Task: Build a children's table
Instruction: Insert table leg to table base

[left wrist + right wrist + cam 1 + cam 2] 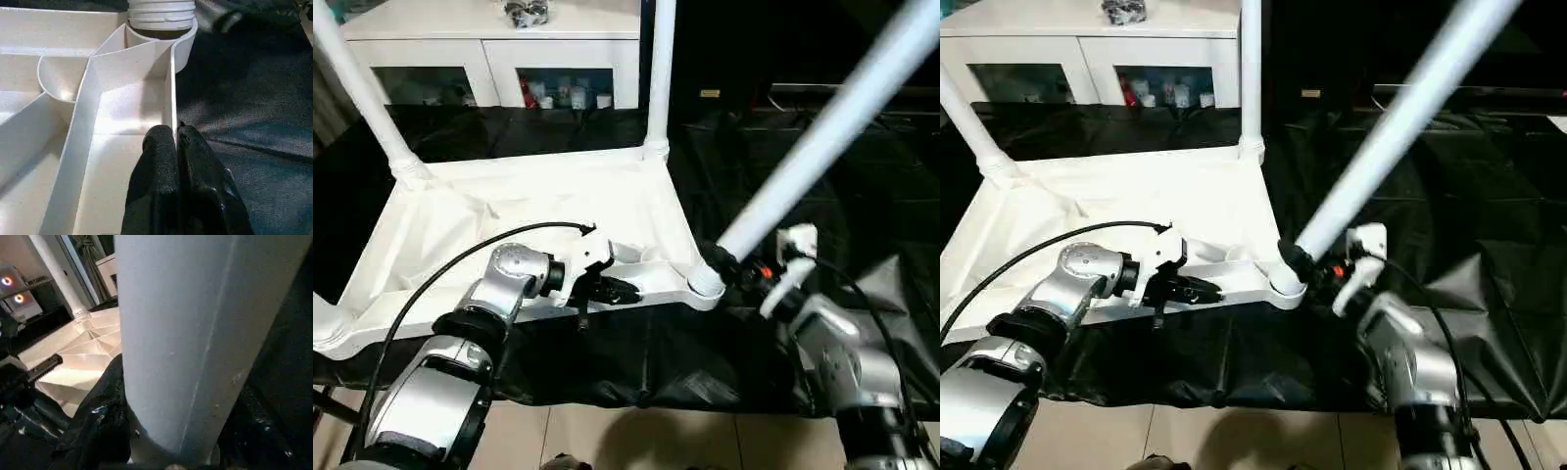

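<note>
Table top (538, 211) lies upside down on black cloth (783, 176). Left gripper (176, 134) pinches its near rim wall shut; right gripper (729, 266) clamps tilted leg (822, 137) at corner socket (705, 284). Light, stiff, slick plastic — best gripped low by the flare.

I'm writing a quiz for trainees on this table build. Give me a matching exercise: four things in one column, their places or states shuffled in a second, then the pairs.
1. left gripper
2. right gripper
3. far-right leg
4. cabinet

A. standing upright in its corner socket
B. behind the table top, against the back
C. shut on the table top's near rim
D. holding the tilted leg at the near-right socket

Pairs: 1-C, 2-D, 3-A, 4-B
</note>
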Robot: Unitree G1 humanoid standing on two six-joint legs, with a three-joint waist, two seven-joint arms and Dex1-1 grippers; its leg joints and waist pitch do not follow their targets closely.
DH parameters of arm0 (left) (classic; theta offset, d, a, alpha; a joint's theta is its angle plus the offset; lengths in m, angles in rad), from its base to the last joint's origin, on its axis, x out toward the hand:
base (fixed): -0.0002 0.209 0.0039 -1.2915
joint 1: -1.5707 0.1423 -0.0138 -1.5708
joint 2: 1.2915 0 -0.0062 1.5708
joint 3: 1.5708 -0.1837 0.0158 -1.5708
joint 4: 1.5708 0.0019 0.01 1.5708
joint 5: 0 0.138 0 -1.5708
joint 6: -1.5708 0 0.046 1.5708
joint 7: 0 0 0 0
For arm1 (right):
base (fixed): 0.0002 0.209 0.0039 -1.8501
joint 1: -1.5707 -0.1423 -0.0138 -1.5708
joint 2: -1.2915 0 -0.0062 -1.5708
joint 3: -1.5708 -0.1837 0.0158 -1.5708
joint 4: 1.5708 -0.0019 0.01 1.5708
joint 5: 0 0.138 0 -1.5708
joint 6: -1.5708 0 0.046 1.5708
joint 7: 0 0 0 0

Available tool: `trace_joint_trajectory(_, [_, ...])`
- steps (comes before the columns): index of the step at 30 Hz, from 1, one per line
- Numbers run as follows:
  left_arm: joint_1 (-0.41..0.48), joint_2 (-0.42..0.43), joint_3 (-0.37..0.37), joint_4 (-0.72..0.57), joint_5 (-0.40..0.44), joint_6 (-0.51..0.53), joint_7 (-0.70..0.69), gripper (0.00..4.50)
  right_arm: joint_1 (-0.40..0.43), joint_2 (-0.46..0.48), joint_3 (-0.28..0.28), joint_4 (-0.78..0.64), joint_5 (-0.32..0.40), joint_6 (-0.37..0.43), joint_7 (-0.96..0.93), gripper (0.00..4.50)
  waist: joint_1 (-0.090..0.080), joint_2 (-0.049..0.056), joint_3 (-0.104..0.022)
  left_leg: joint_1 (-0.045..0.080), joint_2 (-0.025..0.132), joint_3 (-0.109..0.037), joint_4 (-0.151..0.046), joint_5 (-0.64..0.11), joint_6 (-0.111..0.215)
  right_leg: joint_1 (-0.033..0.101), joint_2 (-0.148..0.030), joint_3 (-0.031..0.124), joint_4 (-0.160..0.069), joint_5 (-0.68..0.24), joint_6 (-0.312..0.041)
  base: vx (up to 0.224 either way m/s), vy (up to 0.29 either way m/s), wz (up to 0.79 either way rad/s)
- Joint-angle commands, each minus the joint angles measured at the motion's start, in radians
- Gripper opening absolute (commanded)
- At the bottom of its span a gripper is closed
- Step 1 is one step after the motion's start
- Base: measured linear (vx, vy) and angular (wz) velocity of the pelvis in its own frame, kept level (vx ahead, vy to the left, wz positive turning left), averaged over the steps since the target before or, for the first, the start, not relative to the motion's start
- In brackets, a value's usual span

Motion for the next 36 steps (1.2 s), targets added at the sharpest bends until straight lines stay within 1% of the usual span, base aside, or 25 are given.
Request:
trace_joint_trajectory(1, [0.009, -0.009, 0.032, -0.012, -0.044, -0.010, 0.009, 0.00, 0.045, -0.015, 0.032, 0.035, -0.064, 0.019, -0.025, 1.89, 0.000, -0.020, -0.062, 0.028, 0.074, -0.042, -0.085, -0.316, 0.017, 0.033, -0.090, 0.058, -0.089, -0.455, -0.165, 0.000, 0.000, 0.00])
trace_joint_trajectory(2, [0.009, -0.010, 0.031, -0.013, -0.042, -0.010, 0.009, 0.00, 0.053, -0.021, 0.048, 0.017, -0.085, 0.007, -0.029, 1.89, -0.001, -0.019, -0.062, 0.027, 0.075, -0.043, -0.085, -0.318, 0.016, 0.033, -0.090, 0.058, -0.089, -0.457, -0.164, 0.000, 0.000, 0.00])
trace_joint_trajectory(3, [0.010, -0.009, 0.027, -0.014, -0.037, -0.013, 0.008, 0.00, 0.060, -0.032, 0.068, -0.008, -0.112, 0.004, -0.038, 1.89, -0.002, -0.019, -0.060, 0.028, 0.073, -0.042, -0.085, -0.325, 0.012, 0.031, -0.089, 0.058, -0.092, -0.464, -0.160, 0.000, 0.000, 0.00])
trace_joint_trajectory(5, [0.011, -0.007, 0.021, -0.015, -0.028, -0.017, 0.007, 0.00, 0.063, -0.048, 0.089, -0.025, -0.139, 0.002, -0.042, 1.89, -0.002, -0.019, -0.060, 0.029, 0.073, -0.043, -0.085, -0.330, 0.012, 0.031, -0.089, 0.059, -0.092, -0.475, -0.158, 0.000, 0.000, 0.00])
trace_joint_trajectory(6, [0.013, -0.001, 0.007, -0.016, -0.011, -0.029, 0.009, 0.00, 0.062, -0.065, 0.110, -0.036, -0.166, 0.001, -0.044, 1.89, -0.003, -0.023, -0.060, 0.029, 0.072, -0.042, -0.084, -0.333, 0.013, 0.030, -0.089, 0.059, -0.094, -0.485, -0.153, 0.000, 0.000, 0.00])
trace_joint_trajectory(7, [0.014, 0.004, -0.002, -0.016, 0.001, -0.037, 0.010, 0.00, 0.060, -0.075, 0.122, -0.040, -0.181, 0.001, -0.045, 1.89, -0.002, -0.021, -0.059, 0.028, 0.071, -0.043, -0.084, -0.332, 0.013, 0.031, -0.090, 0.059, -0.095, -0.499, -0.145, 0.000, 0.000, 0.00])
trace_joint_trajectory(8, [0.014, 0.004, -0.002, -0.016, 0.001, -0.037, 0.010, 0.00, 0.060, -0.075, 0.122, -0.040, -0.181, 0.001, -0.045, 1.89, -0.002, -0.022, -0.059, 0.029, 0.071, -0.043, -0.085, -0.333, 0.013, 0.031, -0.089, 0.059, -0.096, -0.503, -0.143, 0.000, 0.000, 0.00])
trace_joint_trajectory(9, [0.016, 0.010, -0.013, -0.019, 0.015, -0.044, 0.010, 0.00, 0.053, -0.085, 0.136, -0.040, -0.196, 0.002, -0.040, 1.89, -0.004, -0.023, -0.058, 0.030, 0.071, -0.043, -0.084, -0.344, 0.015, 0.029, -0.090, 0.058, -0.099, -0.518, -0.139, 0.000, 0.000, 0.00])
trace_joint_trajectory(10, [0.016, 0.011, -0.015, -0.019, 0.018, -0.046, 0.011, 0.00, 0.050, -0.086, 0.140, -0.038, -0.199, 0.003, -0.040, 1.89, -0.003, -0.022, -0.059, 0.030, 0.071, -0.044, -0.085, -0.348, 0.014, 0.029, -0.091, 0.058, -0.099, -0.525, -0.137, 0.000, 0.000, 0.00])
trace_joint_trajectory(11, [0.017, 0.016, -0.023, -0.022, 0.028, -0.051, 0.012, 0.00, 0.040, -0.091, 0.151, -0.034, -0.209, 0.005, -0.039, 1.89, -0.005, -0.025, -0.058, 0.031, 0.071, -0.045, -0.084, -0.355, 0.013, 0.029, -0.090, 0.057, -0.100, -0.538, -0.133, 0.000, 0.000, 0.00])
trace_joint_trajectory(13, [0.018, 0.025, -0.037, -0.029, 0.045, -0.052, 0.015, 0.00, 0.007, -0.099, 0.175, -0.015, -0.227, 0.003, -0.030, 1.89, -0.008, -0.024, -0.058, 0.032, 0.073, -0.048, -0.085, -0.368, 0.007, 0.028, -0.090, 0.056, -0.101, -0.549, -0.130, 0.000, 0.000, 0.00])
trace_joint_trajectory(15, [0.019, 0.033, -0.051, -0.037, 0.065, -0.060, 0.023, 0.00, -0.026, -0.106, 0.197, 0.002, -0.236, 0.012, -0.012, 1.89, -0.014, -0.023, -0.056, 0.033, 0.072, -0.050, -0.087, -0.398, -0.003, 0.026, -0.089, 0.054, -0.103, -0.567, -0.127, 0.000, 0.000, 0.00])
trace_joint_trajectory(17, [0.020, 0.039, -0.060, -0.041, 0.077, -0.066, 0.027, 0.00, -0.042, -0.110, 0.211, 0.005, -0.241, 0.019, -0.003, 1.89, -0.018, -0.024, -0.054, 0.036, 0.073, -0.051, -0.087, -0.425, -0.011, 0.023, -0.089, 0.053, -0.108, -0.586, -0.119, 0.000, 0.000, 0.00])
trace_joint_trajectory(19, [0.021, 0.046, -0.071, -0.048, 0.091, -0.069, 0.027, 0.00, -0.060, -0.118, 0.226, 0.012, -0.247, 0.027, 0.014, 1.89, -0.021, -0.026, -0.055, 0.037, 0.072, -0.052, -0.087, -0.440, -0.015, 0.022, -0.088, 0.052, -0.109, -0.593, -0.116, 0.000, 0.000, 0.00])
trace_joint_trajectory(20, [0.021, 0.046, -0.071, -0.048, 0.091, -0.069, 0.027, 0.00, -0.060, -0.118, 0.226, 0.012, -0.247, 0.027, 0.014, 1.89, -0.022, -0.030, -0.056, 0.037, 0.074, -0.053, -0.087, -0.439, -0.016, 0.022, -0.090, 0.054, -0.107, -0.590, -0.117, 0.000, 0.000, 0.00])
trace_joint_trajectory(21, [0.022, 0.053, -0.078, -0.054, 0.100, -0.070, 0.023, 0.00, -0.073, -0.124, 0.240, 0.020, -0.252, 0.032, 0.032, 1.89, -0.023, -0.031, -0.056, 0.038, 0.074, -0.052, -0.087, -0.442, -0.016, 0.019, -0.089, 0.055, -0.109, -0.588, -0.119, 0.000, 0.000, 0.00])
trace_joint_trajectory(22, [0.021, 0.060, -0.086, -0.060, 0.107, -0.071, 0.017, 0.00, -0.088, -0.130, 0.253, 0.034, -0.256, 0.034, 0.058, 1.89, -0.023, -0.032, -0.057, 0.038, 0.073, -0.052, -0.086, -0.444, -0.016, 0.019, -0.089, 0.055, -0.107, -0.583, -0.122, 0.000, 0.000, 0.00])
trace_joint_trajectory(23, [0.020, 0.064, -0.092, -0.064, 0.111, -0.071, 0.012, 0.00, -0.098, -0.134, 0.262, 0.043, -0.259, 0.035, 0.077, 1.89, -0.026, -0.033, -0.056, 0.034, 0.074, -0.054, -0.088, -0.445, -0.018, 0.024, -0.089, 0.054, -0.105, -0.572, -0.127, 0.000, 0.000, 0.00])
trace_joint_trajectory(26, [0.016, 0.072, -0.107, -0.075, 0.118, -0.065, -0.008, 0.00, -0.117, -0.141, 0.280, 0.072, -0.250, 0.040, 0.129, 1.89, -0.026, -0.033, -0.058, 0.036, 0.075, -0.051, -0.087, -0.446, -0.017, 0.021, -0.089, 0.057, -0.102, -0.545, -0.140, 0.000, 0.000, 0.00])
trace_joint_trajectory(28, [0.014, 0.075, -0.116, -0.081, 0.121, -0.071, -0.027, 0.00, -0.122, -0.143, 0.288, 0.089, -0.238, 0.038, 0.161, 1.89, -0.025, -0.034, -0.059, 0.033, 0.076, -0.052, -0.089, -0.441, -0.018, 0.024, -0.089, 0.057, -0.098, -0.524, -0.148, 0.000, 0.000, 0.00])
trace_joint_trajectory(29, [0.014, 0.077, -0.124, -0.083, 0.120, -0.083, -0.047, 0.00, -0.122, -0.142, 0.288, 0.100, -0.226, 0.038, 0.183, 1.89, -0.023, -0.035, -0.060, 0.035, 0.077, -0.051, -0.089, -0.439, -0.019, 0.024, -0.088, 0.058, -0.096, -0.507, -0.155, 0.000, 0.000, 0.00])
trace_joint_trajectory(30, [0.014, 0.077, -0.124, -0.083, 0.120, -0.083, -0.047, 0.00, -0.122, -0.142, 0.288, 0.100, -0.226, 0.038, 0.183, 1.89, -0.023, -0.033, -0.061, 0.033, 0.078, -0.050, -0.090, -0.436, -0.018, 0.025, -0.088, 0.059, -0.094, -0.488, -0.163, 0.000, 0.000, 0.00])
trace_joint_trajectory(31, [0.013, 0.083, -0.141, -0.085, 0.122, -0.113, -0.086, 0.00, -0.119, -0.143, 0.292, 0.114, -0.213, 0.028, 0.226, 1.89, -0.022, -0.034, -0.061, 0.032, 0.078, -0.050, -0.091, -0.436, -0.018, 0.026, -0.088, 0.058, -0.092, -0.481, -0.166, 0.000, 0.000, 0.00])
trace_joint_trajectory(35, [0.011, 0.098, -0.162, -0.082, 0.134, -0.133, -0.116, 0.00, -0.114, -0.145, 0.302, 0.122, -0.203, 0.011, 0.271, 1.89, -0.016, -0.029, -0.063, 0.033, 0.082, -0.048, -0.094, -0.444, -0.028, 0.027, -0.086, 0.060, -0.084, -0.424, -0.191, 0.000, 0.000, 0.00])
trace_joint_trajectory(36, [0.006, 0.103, -0.167, -0.077, 0.139, -0.138, -0.122, 0.00, -0.113, -0.146, 0.309, 0.124, -0.205, -0.001, 0.292, 1.89, -0.015, -0.029, -0.063, 0.034, 0.081, -0.048, -0.094, -0.451, -0.032, 0.027, -0.087, 0.060, -0.083, -0.422, -0.194, 0.000, 0.000, 0.00])
